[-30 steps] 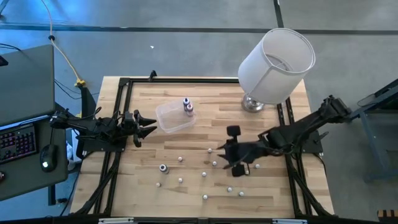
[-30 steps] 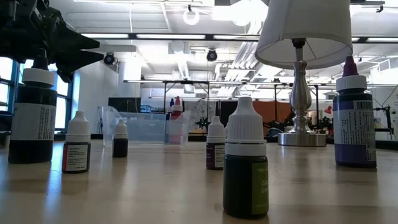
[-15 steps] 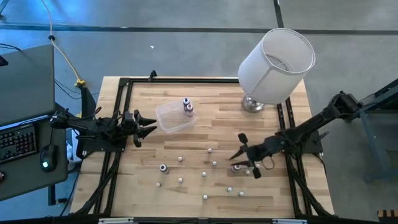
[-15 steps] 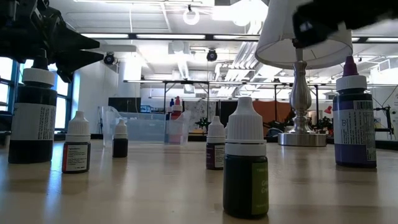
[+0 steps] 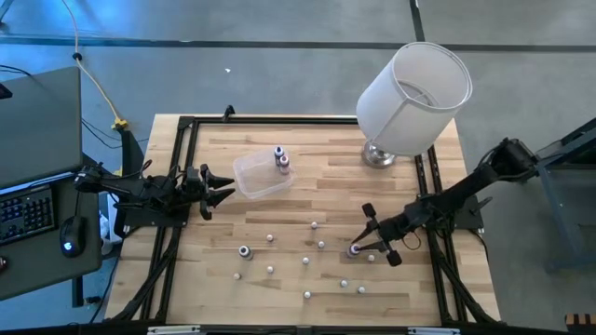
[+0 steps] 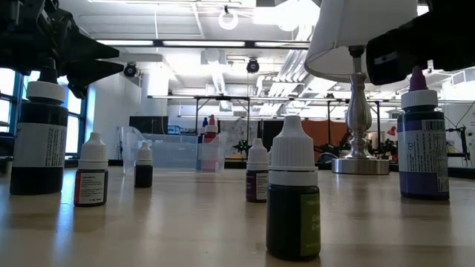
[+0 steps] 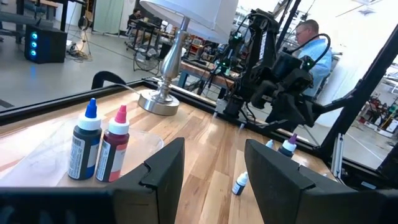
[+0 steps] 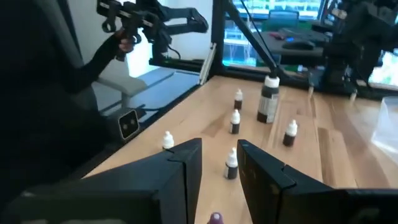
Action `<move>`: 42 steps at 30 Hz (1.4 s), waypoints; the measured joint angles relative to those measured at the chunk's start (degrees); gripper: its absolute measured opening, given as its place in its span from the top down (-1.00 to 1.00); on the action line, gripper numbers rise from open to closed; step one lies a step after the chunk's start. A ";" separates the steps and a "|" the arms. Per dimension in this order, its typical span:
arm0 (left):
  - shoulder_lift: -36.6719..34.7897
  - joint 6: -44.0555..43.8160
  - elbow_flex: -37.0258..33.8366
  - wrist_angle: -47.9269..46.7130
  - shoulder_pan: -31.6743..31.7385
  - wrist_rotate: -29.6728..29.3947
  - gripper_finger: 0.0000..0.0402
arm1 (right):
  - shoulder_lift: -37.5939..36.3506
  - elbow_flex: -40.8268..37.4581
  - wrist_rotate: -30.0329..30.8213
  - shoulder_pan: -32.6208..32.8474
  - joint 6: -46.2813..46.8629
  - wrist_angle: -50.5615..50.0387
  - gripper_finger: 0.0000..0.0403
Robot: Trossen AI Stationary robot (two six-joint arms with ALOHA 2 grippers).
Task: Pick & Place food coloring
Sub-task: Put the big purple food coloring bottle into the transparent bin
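A purple-topped food coloring bottle point(image 5: 354, 249) stands upright on the table's near right part; it also shows in the low view point(image 6: 423, 141). My right gripper point(image 5: 370, 237) is open just above it, one finger on either side of its tip point(image 8: 216, 218), with no touch showing. Blue point(image 7: 84, 146) and pink point(image 7: 114, 149) topped bottles stand in the clear tub point(image 5: 256, 177). A dark-topped bottle point(image 5: 244, 251) and several small whitish-capped bottles point(image 5: 305, 261) stand scattered on the near half. My left gripper point(image 5: 223, 191) waits open at the left edge.
A big white lampshade on a metal base point(image 5: 410, 93) stands at the far right corner. A black frame point(image 5: 186, 126) runs around the tabletop. A person point(image 7: 308, 37) is in the room beyond the table. Bare wood lies between the tub and the lamp.
My right gripper has moved down and a little toward the table's right edge, and now stands over the purple-topped bottle. No bottle has moved.
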 joint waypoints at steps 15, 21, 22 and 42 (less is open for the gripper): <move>0.00 0.00 -0.02 0.00 0.00 0.37 0.16 | 10.12 0.01 -0.44 -0.07 5.17 2.46 0.53; 0.00 0.00 0.00 0.01 0.00 0.38 0.16 | 13.73 0.09 1.20 -0.07 5.42 6.79 0.59; 0.00 0.00 0.00 0.02 0.00 0.38 0.16 | 13.99 0.09 1.15 -0.08 5.52 7.31 0.62; 0.02 0.00 0.00 0.04 0.00 0.31 0.16 | 17.56 27.33 -3.87 -5.90 -22.65 5.08 0.82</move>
